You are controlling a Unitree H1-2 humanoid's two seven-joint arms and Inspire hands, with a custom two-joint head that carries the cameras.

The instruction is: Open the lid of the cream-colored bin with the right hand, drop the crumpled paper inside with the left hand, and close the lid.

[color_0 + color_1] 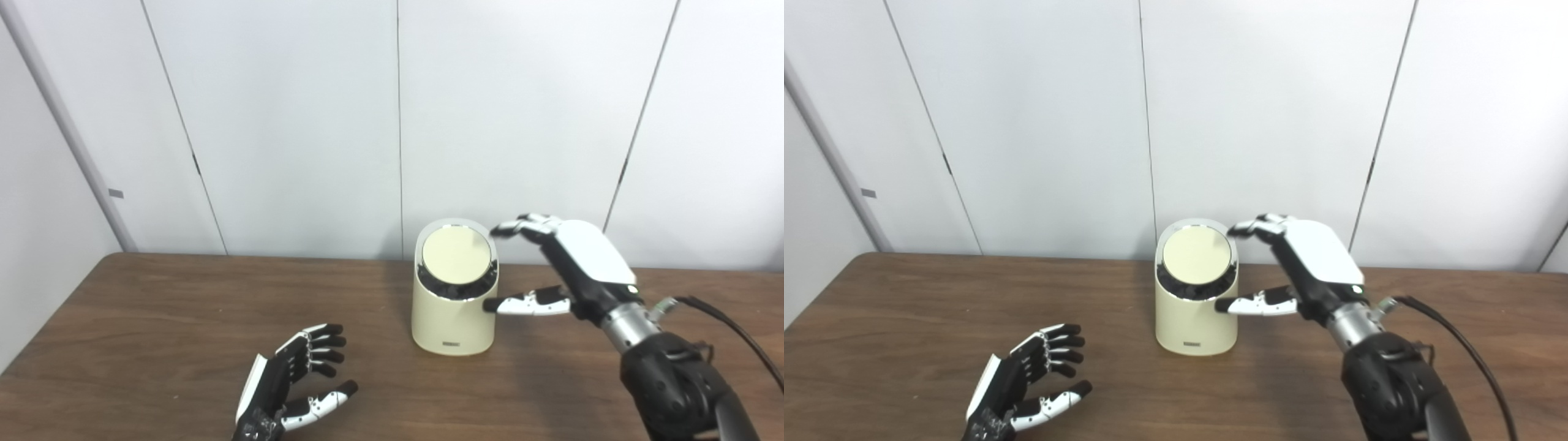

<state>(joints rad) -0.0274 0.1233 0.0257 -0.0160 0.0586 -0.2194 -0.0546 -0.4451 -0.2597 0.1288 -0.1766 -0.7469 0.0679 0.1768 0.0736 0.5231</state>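
Observation:
The cream-colored bin [453, 318] stands on the table a little right of centre. Its round lid [456, 254] is tilted toward me, with a dark gap under its front edge. My right hand [582, 257] is beside the bin's upper right. Its fingertips [508, 228] reach the lid's rim and its thumb [520, 303] hovers in front of the bin; the fingers are spread and hold nothing. My left hand [294, 373] is held part open above the table to the front left of the bin, palm facing right, empty. I see no crumpled paper in either view.
The brown wooden table [153, 318] runs up to a white panelled wall [294, 122]. A black cable [735, 324] trails from my right forearm across the table at the far right.

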